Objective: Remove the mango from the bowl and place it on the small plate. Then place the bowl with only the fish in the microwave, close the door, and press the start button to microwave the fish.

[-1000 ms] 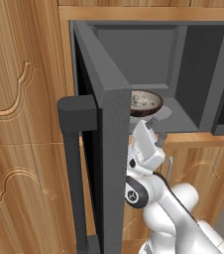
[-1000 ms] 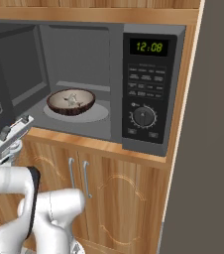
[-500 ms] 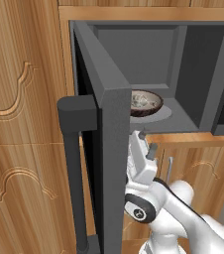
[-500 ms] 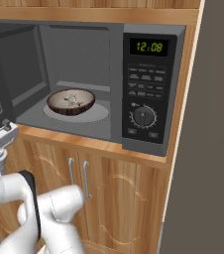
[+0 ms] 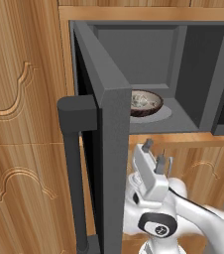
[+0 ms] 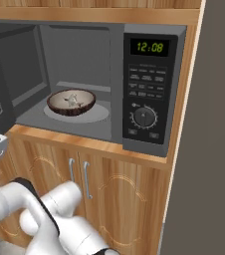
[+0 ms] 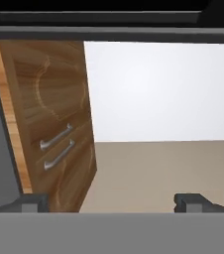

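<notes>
Fish (image 6: 73, 99), a small pale lump, lies inside the bowl (image 6: 70, 102), and the bowl sits on the round tray in the middle of the microwave (image 6: 104, 79) cavity. From the left base camera the same bowl (image 5: 144, 103) shows just past the edge of the door (image 5: 106, 149), which stands swung wide open toward the near left, its long bar handle (image 5: 74, 168) upright on the outer face. The control panel on the right carries a lit green clock (reading 12:08) above a round dial. The tool (image 5: 152, 151) hangs below the microwave's front edge, near the wooden cabinet doors (image 6: 104, 194) and just right of the open door; its two fingers stand fully apart with nothing between them. The hand camera shows those fingertips (image 7: 32, 202) spread wide against cabinet doors and floor.
</notes>
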